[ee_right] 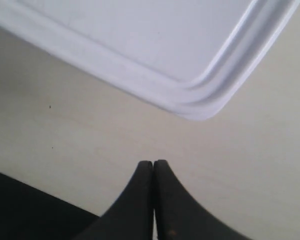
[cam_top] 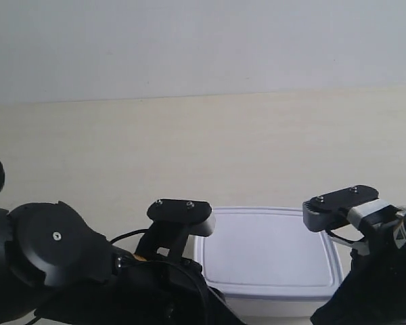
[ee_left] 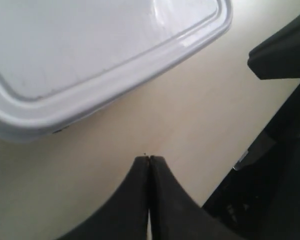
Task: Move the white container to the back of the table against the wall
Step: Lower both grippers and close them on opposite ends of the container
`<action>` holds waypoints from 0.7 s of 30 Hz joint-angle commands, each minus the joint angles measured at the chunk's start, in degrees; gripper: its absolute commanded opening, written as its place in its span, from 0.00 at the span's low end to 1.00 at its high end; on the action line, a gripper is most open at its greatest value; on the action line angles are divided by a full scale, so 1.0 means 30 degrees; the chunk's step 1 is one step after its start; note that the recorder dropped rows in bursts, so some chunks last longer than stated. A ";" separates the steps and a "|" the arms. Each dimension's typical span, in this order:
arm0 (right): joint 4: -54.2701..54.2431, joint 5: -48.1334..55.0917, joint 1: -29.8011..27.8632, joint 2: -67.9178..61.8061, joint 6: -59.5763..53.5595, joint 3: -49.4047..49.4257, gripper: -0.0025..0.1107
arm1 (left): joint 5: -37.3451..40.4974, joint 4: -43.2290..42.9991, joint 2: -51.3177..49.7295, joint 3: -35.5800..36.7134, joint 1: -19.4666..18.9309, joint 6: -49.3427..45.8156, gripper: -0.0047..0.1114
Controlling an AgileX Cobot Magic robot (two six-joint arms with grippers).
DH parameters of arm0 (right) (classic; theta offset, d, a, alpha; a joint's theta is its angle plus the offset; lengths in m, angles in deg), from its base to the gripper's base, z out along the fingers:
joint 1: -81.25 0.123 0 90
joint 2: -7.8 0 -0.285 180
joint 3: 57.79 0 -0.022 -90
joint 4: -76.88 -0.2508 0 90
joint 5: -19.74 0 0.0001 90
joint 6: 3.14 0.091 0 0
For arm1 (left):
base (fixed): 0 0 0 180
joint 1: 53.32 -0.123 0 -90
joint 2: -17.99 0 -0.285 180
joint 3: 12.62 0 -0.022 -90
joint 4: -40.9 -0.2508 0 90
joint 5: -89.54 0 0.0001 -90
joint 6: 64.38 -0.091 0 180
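Evidently the white container (cam_top: 267,254) is flanked by left gripper (ee_left: 149,161) and right gripper (ee_right: 153,164), both pinched empty. A push to the wall (cam_top: 189,47) is required.

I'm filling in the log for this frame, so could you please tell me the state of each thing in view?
white container: lid on, flat on the table, well short of the wall
left gripper: shut, empty, tips clear of the container
right gripper: shut, empty, tips clear of the container
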 commanded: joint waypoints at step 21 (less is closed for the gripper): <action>-0.0080 -0.3029 0.0071 -0.1725 0.0775 0.0014 0.02 | -0.2900 -0.0988 -0.1396 -0.0308 -0.0012 -0.0229 0.04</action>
